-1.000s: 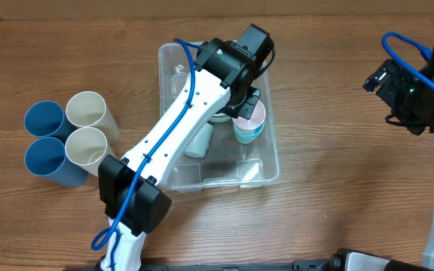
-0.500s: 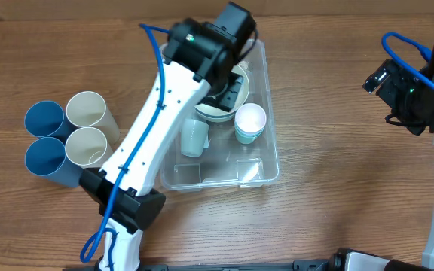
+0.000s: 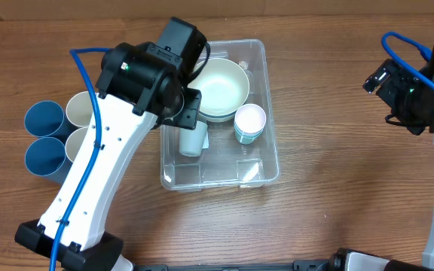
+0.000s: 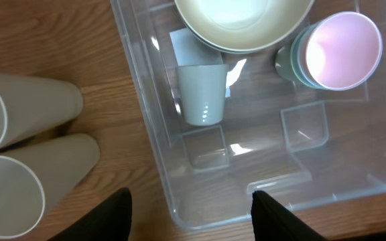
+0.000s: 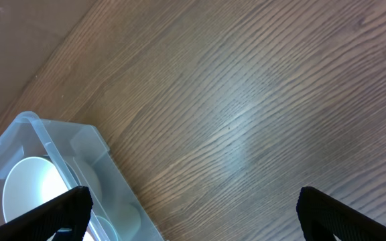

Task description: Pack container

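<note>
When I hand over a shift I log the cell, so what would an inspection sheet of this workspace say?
Surface: wooden table, no spills seen.
Job's things: clear container holds a cream bowl, stacked cups with pink on top, and a pale cup lying on its side.
Clutter: two blue cups and two cream cups stand left of the container.
Grippers: left gripper open, empty, above the container's left edge; right gripper open, empty, over bare table.
Cables: left arm's blue cable loops off the arm; right arm's blue cable does too.
Surroundings: nothing seen.
</note>
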{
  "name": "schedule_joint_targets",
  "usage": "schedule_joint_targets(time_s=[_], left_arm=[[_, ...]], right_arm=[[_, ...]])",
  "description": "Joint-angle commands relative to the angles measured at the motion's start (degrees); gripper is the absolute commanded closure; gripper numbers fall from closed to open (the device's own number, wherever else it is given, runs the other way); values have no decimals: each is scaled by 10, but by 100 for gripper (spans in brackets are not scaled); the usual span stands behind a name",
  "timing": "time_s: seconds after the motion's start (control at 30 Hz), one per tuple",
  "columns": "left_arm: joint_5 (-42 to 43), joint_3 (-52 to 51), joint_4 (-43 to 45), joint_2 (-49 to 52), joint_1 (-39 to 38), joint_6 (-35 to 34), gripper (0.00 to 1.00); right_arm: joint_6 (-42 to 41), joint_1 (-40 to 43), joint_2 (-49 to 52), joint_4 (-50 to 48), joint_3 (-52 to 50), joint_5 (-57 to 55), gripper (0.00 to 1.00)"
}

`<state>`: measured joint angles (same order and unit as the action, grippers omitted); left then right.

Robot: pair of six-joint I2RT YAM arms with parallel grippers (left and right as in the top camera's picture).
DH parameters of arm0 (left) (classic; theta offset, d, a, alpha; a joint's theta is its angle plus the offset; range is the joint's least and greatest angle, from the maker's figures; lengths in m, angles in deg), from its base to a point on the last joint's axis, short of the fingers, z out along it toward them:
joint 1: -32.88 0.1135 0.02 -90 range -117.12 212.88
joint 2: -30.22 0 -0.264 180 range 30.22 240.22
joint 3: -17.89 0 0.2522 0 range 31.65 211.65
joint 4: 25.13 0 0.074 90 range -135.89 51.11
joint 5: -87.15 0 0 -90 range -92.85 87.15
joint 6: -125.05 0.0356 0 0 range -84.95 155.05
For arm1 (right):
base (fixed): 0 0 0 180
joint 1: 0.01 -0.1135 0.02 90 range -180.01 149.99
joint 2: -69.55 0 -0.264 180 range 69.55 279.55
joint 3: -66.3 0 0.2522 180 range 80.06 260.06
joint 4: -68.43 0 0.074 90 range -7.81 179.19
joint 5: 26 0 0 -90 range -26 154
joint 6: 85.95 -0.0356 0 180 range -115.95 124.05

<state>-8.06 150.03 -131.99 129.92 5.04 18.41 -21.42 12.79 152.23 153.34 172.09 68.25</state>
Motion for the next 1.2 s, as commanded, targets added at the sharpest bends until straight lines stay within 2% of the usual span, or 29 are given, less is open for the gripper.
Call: schedule_joint_targets(time_s=[0.0,0.13,0.2,0.33,0.4,0.53,0.73,0.87,1.17], left_arm=[[63,-80,80,29,15,68,40],[51,-108,112,62,16,165,41],[18,-108,121,77,20,167,40],[16,-112,125,96,30,178,42],[15,-118,125,99,30,126,42],[4,-143,125,99,30,-66,44],[23,-244,190,99,29,-233,48],[27,-280,235,99,25,-278,53],[21,-277,281,99,23,-275,44]], right_arm=[[-3,1,1,-3,6,-2,0],[-3,1,1,-3,6,-2,0],[-3,1,1,-3,6,-2,0],[-3,1,1,-3,6,-2,0],[-3,1,1,-3,6,-2,0],[-3,1,1,-3,6,-2,0],[-3,1,1,-3,6,-2,0],[-3,1,1,-3,6,-2,0],[-3,1,1,-3,6,-2,0]])
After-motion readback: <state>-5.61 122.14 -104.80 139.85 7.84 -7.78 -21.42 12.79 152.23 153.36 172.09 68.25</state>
